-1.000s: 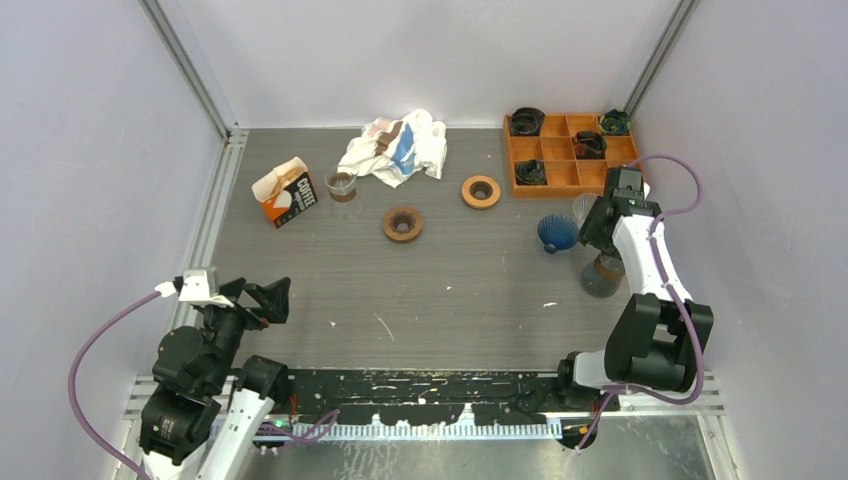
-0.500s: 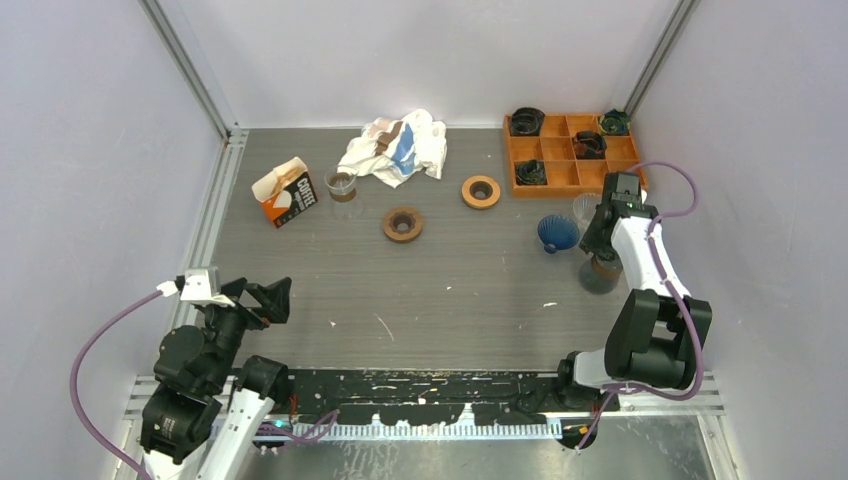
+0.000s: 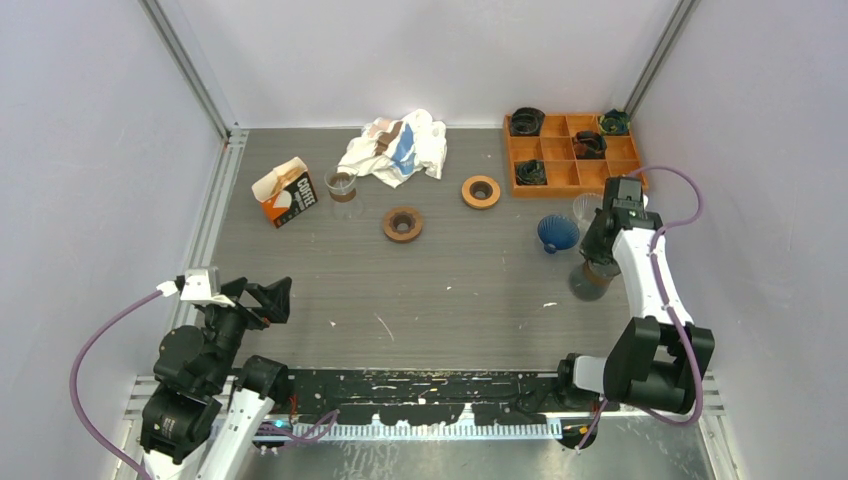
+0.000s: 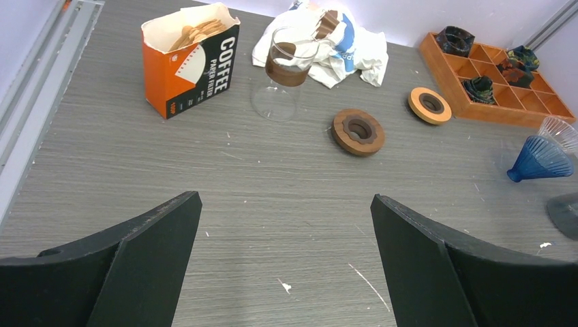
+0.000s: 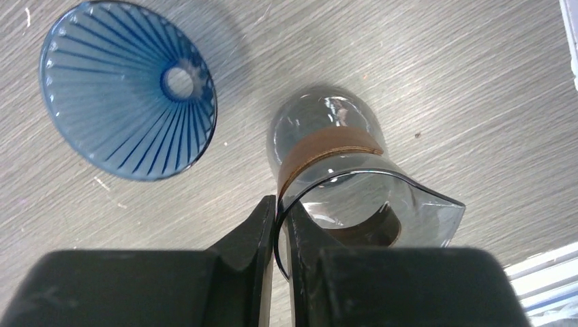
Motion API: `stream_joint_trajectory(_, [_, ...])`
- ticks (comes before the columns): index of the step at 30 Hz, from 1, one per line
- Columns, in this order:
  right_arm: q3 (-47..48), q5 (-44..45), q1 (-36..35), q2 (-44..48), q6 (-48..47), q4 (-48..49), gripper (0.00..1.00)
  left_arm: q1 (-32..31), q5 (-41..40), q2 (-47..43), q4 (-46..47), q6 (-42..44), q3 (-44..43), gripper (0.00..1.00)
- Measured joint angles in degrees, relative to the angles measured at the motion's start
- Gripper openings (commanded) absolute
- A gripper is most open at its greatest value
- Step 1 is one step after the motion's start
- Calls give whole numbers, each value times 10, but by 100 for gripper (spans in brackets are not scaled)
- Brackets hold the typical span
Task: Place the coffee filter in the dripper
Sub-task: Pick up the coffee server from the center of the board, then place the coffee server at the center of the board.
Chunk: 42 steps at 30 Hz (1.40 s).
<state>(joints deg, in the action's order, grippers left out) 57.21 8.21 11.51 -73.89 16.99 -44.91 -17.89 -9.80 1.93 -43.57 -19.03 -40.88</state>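
Your left gripper [image 4: 283,197] hangs wide open and empty at the near left, well away from everything. The filters [image 4: 196,28] sit in the open box [image 4: 178,80] at the far left, so that arm is the better placed one to fetch a filter later. Further right, the blue dripper [image 5: 126,88] stands upright on its narrow end at the right of the table, its wide mouth open and nothing in it. Just right of it is the carafe [image 5: 327,146], and your right gripper [image 5: 279,208] has its jaws pinched on the thin glass wall at the rim, one finger inside and one outside. I cannot tell whether the carafe's base is on the table or just off it. The step in hand looks like placing the carafe as a stand for the dripper. A rim pinch gives little hold against swinging, so move slowly and keep the carafe upright. Do not squeeze harder than the grip needs. Steer away from the dripper, which is close enough to be knocked over. Set the base down flat before you let go.
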Motion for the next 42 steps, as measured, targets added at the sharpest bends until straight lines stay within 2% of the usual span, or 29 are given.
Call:
stream_joint_trajectory(3, [0,-3,-14,19,10,-20,13,0,0,0,0,0,0,99])
stream_joint_trajectory(8, [1,1,-84,46,35,-56,4,0,2,0,0,0,0,99])
stream_joint_trajectory(11, [9,9,-145,48,60,-75,1,0,4,0,0,0,0,99])
stream_joint_trajectory(21, [64,49,-364,27,164,-111,1,0,4,0,0,0,0,99])
stream_joint_trajectory(27, [105,90,-472,-34,226,-109,1,0,4,0,0,0,0,99])
stream_joint_trajectory(34, [205,129,-587,-163,278,-101,1,0,4,0,0,0,0,99])
stream_joint_trajectory(42, [333,146,-645,-283,321,-102,1,0,4,0,0,0,0,99])
